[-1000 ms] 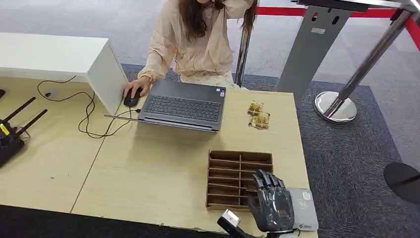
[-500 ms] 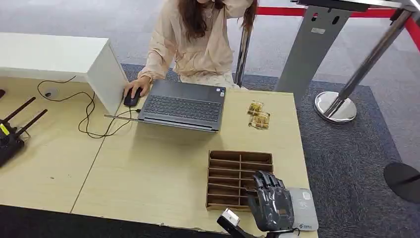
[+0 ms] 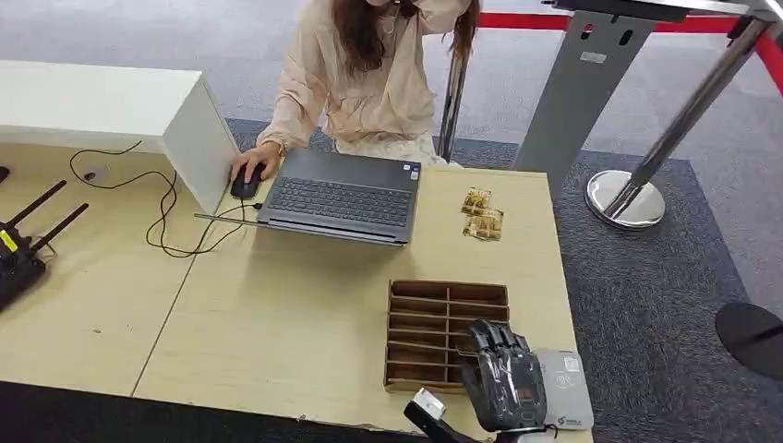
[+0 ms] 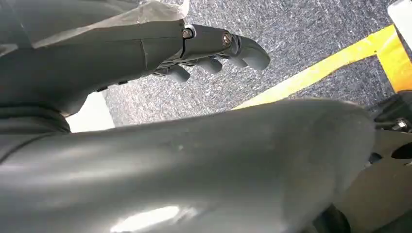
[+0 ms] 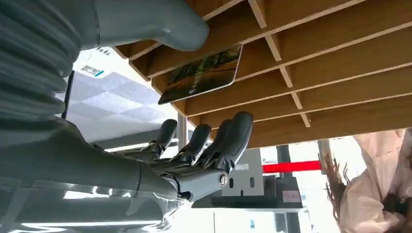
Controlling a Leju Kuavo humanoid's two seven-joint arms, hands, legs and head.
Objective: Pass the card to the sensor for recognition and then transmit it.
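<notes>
A picture card [image 5: 201,73] stands on edge in a slot of the wooden slotted tray [image 5: 316,58]. My right hand [image 3: 503,378] hovers over the tray's [image 3: 434,305] near right corner. In the right wrist view its thumb [image 5: 160,22] lies just beside the card and its fingers [image 5: 228,136] sit spread on the card's other side, apart from it. I cannot tell whether the thumb touches the card. The grey card sensor [image 3: 568,392] lies flat beside the tray at the table's near right corner. My left hand [image 4: 209,48] hangs over carpet, its fingers loosely apart and holding nothing.
A person [image 3: 369,83] sits at the far side with a hand on a mouse [image 3: 245,185] beside a laptop [image 3: 342,196]. Two gold packets [image 3: 482,217] lie beyond the tray. A white box [image 3: 120,111], cables and a black router [image 3: 18,249] occupy the left.
My right hand has stayed in place over the tray's corner. The person's raised arm has not visibly moved.
</notes>
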